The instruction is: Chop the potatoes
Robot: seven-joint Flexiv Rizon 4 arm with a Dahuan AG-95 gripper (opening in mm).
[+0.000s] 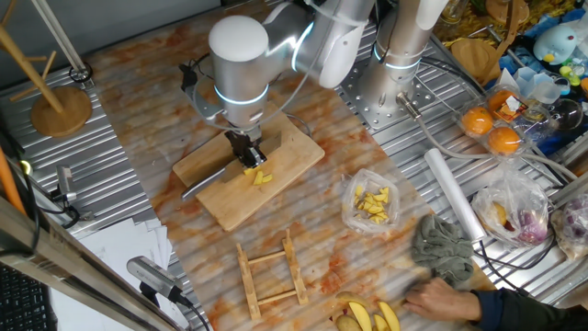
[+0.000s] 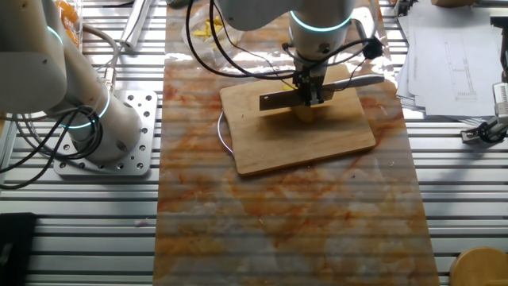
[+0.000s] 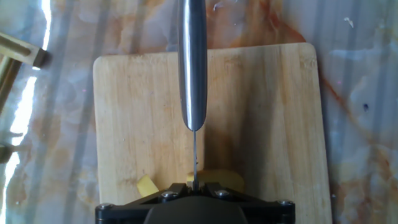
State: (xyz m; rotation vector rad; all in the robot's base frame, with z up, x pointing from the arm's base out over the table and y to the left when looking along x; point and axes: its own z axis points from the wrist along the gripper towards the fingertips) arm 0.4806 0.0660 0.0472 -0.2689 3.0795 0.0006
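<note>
Cutting board (image 2: 302, 139): pale tan wood with fine straight grain. Potato pieces (image 1: 260, 175) on the board: pale yellow. Knife (image 3: 192, 56) above the board: plain silver-grey steel. Table cover (image 2: 278, 222) under the board: cream, streaked with orange-brown marbling. Gripper (image 1: 246, 152) over the board: black.

The robot arm (image 1: 276, 46) bends over from its base and points its wrist straight down. Its hand (image 1: 246, 150) hangs low, fingers pointing down. The two fingers (image 2: 313, 89) are squeezed tight on a knife (image 2: 286, 99).
</note>
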